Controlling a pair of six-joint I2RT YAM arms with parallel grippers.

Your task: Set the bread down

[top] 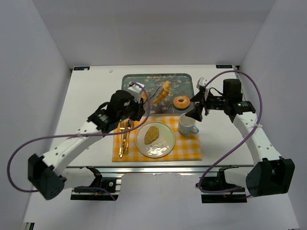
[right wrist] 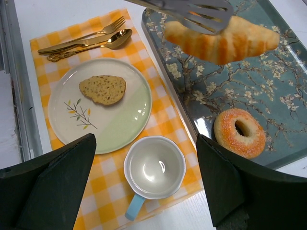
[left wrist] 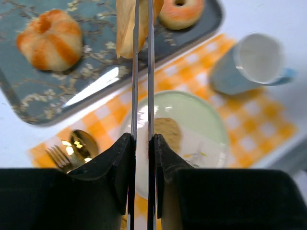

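Observation:
The bread is a golden croissant, pinched between the tips of metal tongs and hanging above the blue floral tray. My left gripper is shut on the tongs' two blades, which stand almost together. A pale green plate on the yellow checked mat carries a seeded bread slice. My right gripper hangs open over the white cup, holding nothing.
A sugared doughnut lies on the tray's right side and a round striped bun on its left. A gold fork and spoon rest on the mat left of the plate. White walls enclose the table.

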